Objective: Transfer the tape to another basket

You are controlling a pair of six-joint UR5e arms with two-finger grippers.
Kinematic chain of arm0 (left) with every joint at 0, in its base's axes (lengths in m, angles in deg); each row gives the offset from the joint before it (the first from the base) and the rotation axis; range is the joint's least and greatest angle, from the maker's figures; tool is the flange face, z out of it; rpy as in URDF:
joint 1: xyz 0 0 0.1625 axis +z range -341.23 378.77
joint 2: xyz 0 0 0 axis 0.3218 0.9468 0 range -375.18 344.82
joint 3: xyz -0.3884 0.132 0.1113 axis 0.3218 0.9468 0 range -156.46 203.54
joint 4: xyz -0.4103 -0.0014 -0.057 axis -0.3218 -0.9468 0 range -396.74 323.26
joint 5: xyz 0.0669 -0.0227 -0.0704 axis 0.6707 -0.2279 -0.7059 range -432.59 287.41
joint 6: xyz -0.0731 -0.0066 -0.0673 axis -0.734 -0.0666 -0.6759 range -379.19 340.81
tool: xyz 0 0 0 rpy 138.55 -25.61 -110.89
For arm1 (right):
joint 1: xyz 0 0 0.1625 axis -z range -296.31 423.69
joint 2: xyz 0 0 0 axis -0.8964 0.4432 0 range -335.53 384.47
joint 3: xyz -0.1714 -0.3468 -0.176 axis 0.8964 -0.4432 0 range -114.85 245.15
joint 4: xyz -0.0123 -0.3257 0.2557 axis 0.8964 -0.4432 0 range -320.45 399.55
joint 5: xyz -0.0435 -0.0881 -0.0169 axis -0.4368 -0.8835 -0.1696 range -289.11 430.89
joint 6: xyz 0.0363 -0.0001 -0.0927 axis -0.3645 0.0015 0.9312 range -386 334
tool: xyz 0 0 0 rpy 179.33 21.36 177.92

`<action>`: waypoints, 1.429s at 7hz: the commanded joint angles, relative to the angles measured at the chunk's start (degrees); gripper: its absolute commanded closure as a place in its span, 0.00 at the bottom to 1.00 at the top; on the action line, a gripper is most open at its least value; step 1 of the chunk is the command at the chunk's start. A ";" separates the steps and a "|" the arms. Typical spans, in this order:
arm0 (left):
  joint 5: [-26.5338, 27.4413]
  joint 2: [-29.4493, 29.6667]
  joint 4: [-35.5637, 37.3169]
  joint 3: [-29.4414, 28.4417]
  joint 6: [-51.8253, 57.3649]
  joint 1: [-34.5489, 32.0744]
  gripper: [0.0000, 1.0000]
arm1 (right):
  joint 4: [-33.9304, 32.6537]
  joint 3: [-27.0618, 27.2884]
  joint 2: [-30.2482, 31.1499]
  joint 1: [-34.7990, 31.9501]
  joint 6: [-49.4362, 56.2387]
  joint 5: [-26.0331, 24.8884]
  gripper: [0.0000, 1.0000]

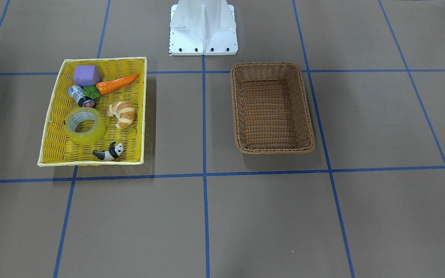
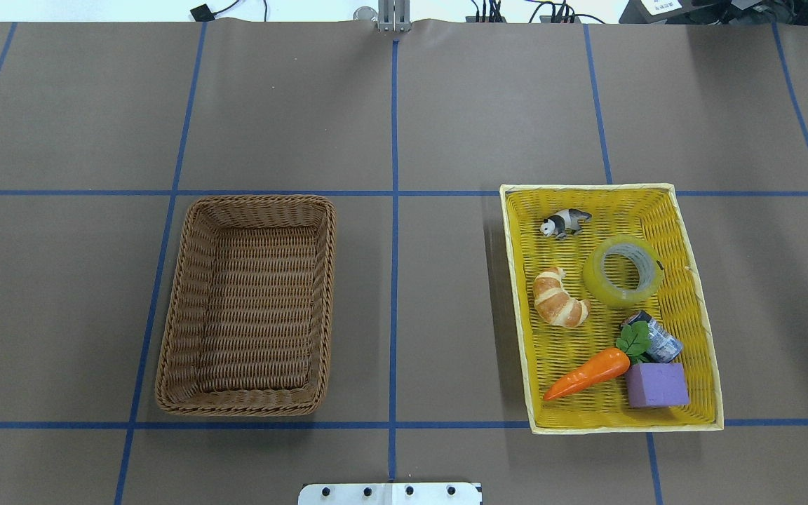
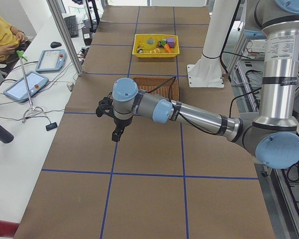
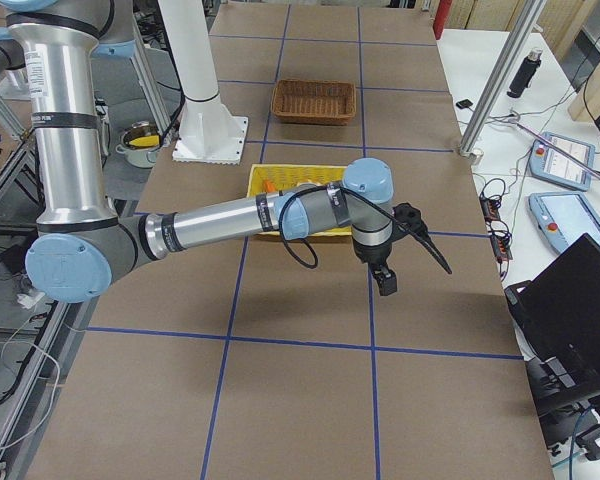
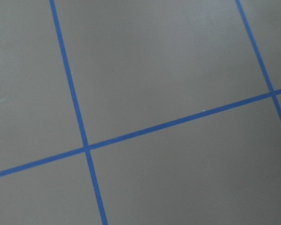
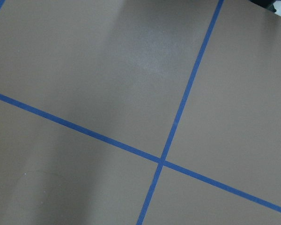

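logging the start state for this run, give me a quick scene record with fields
tape: lying flat in the yellow tray, between panda and can
basket: brown wicker, nothing inside, apart from the tray
also in tray: croissant, carrot, purple block
left gripper: above bare table, outside the basket; open or shut unclear
right gripper: above bare table, outside the tray; open or shut unclear
task progress: tape not yet moved
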 commanded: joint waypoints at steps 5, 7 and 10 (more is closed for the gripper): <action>0.68 1.89 -14.30 -1.44 -0.07 6.59 0.01 | 19.73 2.35 -3.34 23.91 -20.65 -1.18 0.00; 0.68 1.71 -15.28 -1.79 -0.07 6.68 0.01 | 20.28 2.26 -3.17 32.77 -24.30 -9.41 0.00; 0.68 2.06 -15.29 -2.06 -0.07 6.68 0.01 | 20.11 1.82 -2.55 40.54 -26.23 -16.31 0.03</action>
